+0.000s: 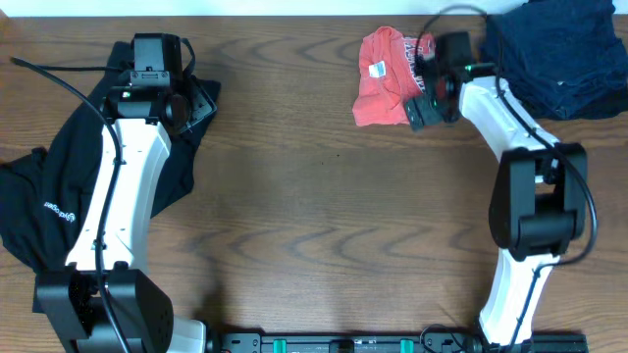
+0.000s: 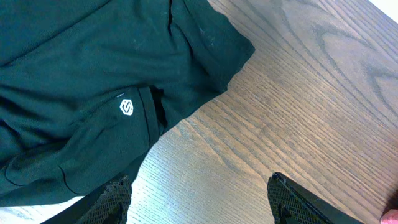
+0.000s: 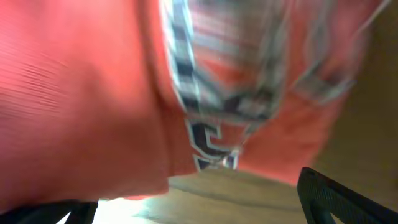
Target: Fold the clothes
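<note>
Judging by the red-orange T-shirt [image 1: 378, 83] crumpled at the far edge before the right gripper [image 3: 196, 204] and the black top [image 1: 29, 211] sprawled by the left gripper [image 2: 199, 202], all jaws spread, neither seems folded.

Black top [image 2: 74, 74]: one small white hexagon emblem [image 2: 127, 107] beside a seam in the left wrist view, a looped mark inside it, no letters; overhead, a short white wordmark [image 1: 59, 211] shows on the same garment's lower left spread, too small to read. Red-orange T-shirt [image 1: 378, 98]: white label [image 1: 376, 68] with faint print, illegible overhead. Its varsity lettering [image 3: 214, 146], black with white outline, is blurred in the right wrist view; one character looks like a 5 or an S, the rest cannot be read, and overhead it is crumpled into folds, unreadable there too.
</note>
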{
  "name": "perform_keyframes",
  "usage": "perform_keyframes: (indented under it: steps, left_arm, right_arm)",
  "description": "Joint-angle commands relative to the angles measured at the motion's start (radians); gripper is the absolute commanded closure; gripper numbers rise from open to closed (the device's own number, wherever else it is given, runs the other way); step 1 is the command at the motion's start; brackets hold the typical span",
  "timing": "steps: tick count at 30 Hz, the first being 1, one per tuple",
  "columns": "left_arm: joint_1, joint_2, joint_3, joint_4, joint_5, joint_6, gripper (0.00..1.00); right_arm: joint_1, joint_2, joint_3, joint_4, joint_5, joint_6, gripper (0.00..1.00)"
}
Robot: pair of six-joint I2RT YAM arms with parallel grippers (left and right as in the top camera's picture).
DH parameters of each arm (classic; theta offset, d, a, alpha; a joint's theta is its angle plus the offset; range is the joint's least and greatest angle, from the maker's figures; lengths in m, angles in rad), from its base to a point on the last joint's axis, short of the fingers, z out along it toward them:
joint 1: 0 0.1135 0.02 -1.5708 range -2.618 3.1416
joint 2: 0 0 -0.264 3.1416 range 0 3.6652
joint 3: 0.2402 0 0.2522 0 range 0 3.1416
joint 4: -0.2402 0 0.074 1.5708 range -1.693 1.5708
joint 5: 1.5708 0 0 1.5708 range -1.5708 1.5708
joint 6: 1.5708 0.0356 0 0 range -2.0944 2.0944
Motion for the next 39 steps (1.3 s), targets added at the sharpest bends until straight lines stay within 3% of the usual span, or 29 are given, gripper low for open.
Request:
perform_keyframes:
  steps: [1,9,17,22,32,39]
  left_arm:
    - [0.008,0.013,-0.004,0.013,-0.006,0.002,0.28]
    - [0.053,0.013,-0.004,0.040,-0.005,0.003,0.28]
    - [0.070,0.013,-0.004,0.024,-0.005,0.003,0.28]
    - [0.070,0.013,-0.005,0.023,-0.005,0.018,0.28]
    - [0.070,0.013,-0.036,0.025,-0.006,0.022,0.28]
    - [0.070,0.013,-0.037,0.026,-0.006,0.022,0.28]
  right_arm:
    - [0.055,-0.142,0.107,0.019,-0.079,-0.028,0.01]
    - [0.144,-0.038,0.112,0.187,-0.091,0.036,0.01]
    - [0.235,0.132,0.112,0.294,0.243,0.103,0.01]
    - [0.285,0.200,0.112,0.304,0.320,0.143,0.01]
    - [0.278,0.246,0.112,0.331,0.557,0.241,0.01]
    - [0.246,0.246,0.112,0.338,0.530,0.230,0.01]
